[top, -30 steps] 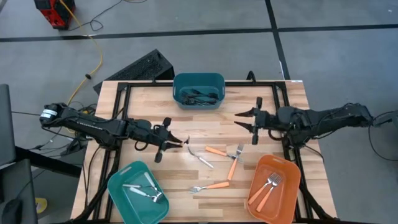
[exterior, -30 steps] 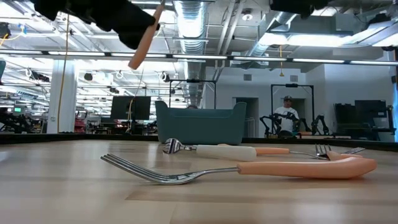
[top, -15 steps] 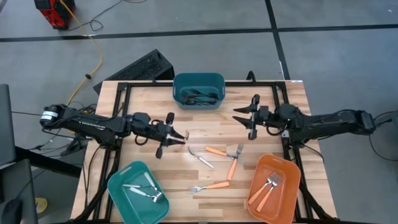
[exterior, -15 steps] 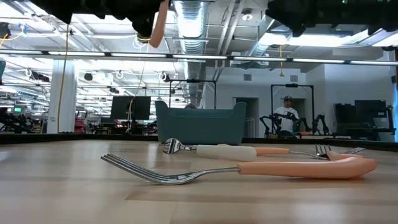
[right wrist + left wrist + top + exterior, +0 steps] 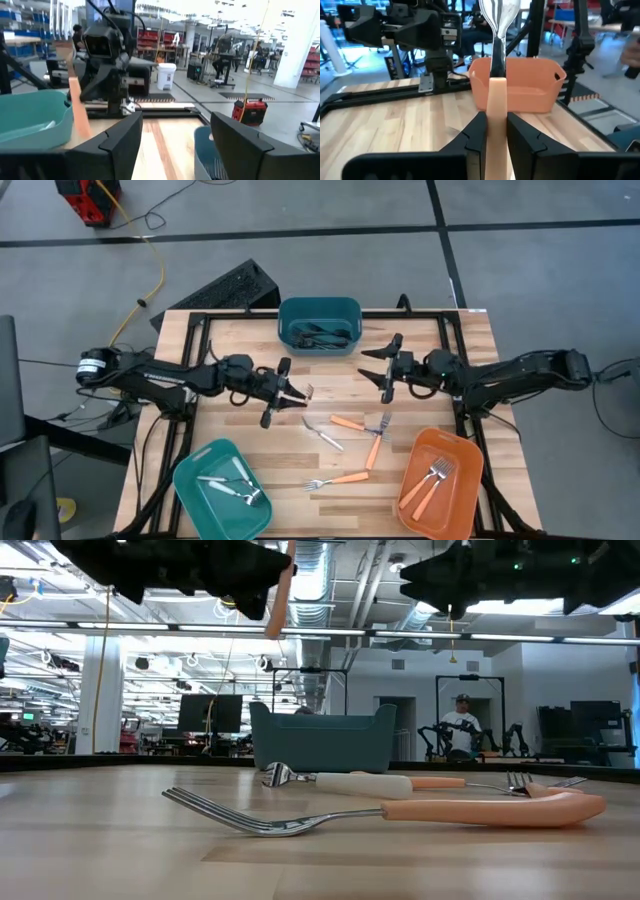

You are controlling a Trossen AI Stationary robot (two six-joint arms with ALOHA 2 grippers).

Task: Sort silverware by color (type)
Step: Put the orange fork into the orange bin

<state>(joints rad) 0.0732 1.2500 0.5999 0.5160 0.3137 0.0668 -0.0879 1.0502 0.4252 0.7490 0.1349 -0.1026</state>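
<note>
My left gripper (image 5: 288, 394) hovers over the table's middle, left of centre, shut on an orange-handled fork (image 5: 303, 391) with a silver head (image 5: 499, 12). My right gripper (image 5: 385, 368) is open above the table, right of centre, facing the left one and holding nothing. Three orange-handled forks (image 5: 350, 423) (image 5: 375, 445) (image 5: 340, 479) and a white-handled utensil (image 5: 322, 432) lie flat on the wood between the arms. Dark pieces (image 5: 322, 333) lie in the dark teal bin, silver ones (image 5: 232, 485) in the light teal bin, and orange forks (image 5: 432, 478) in the orange bin. My left gripper pinches the fork's orange handle (image 5: 496, 100) between its two fingers (image 5: 472, 140). The fork stands nearly upright across the fingertips, its head up and its handle hanging below them. It is lifted clear of the table, and in the low view the handle (image 5: 281, 590) slants steeply.
The dark teal bin (image 5: 319, 310) stands at the far edge, the light teal bin (image 5: 190, 480) near left, the orange bin (image 5: 462, 480) near right. A black frame (image 5: 200, 330) rims the table. Bare wood lies between the two grippers.
My left gripper has carried the fork toward the table's right and a little toward the far edge, and the handle has swung from slanted to nearly upright in the low view. My right gripper has moved left toward the table's middle, staying open.
</note>
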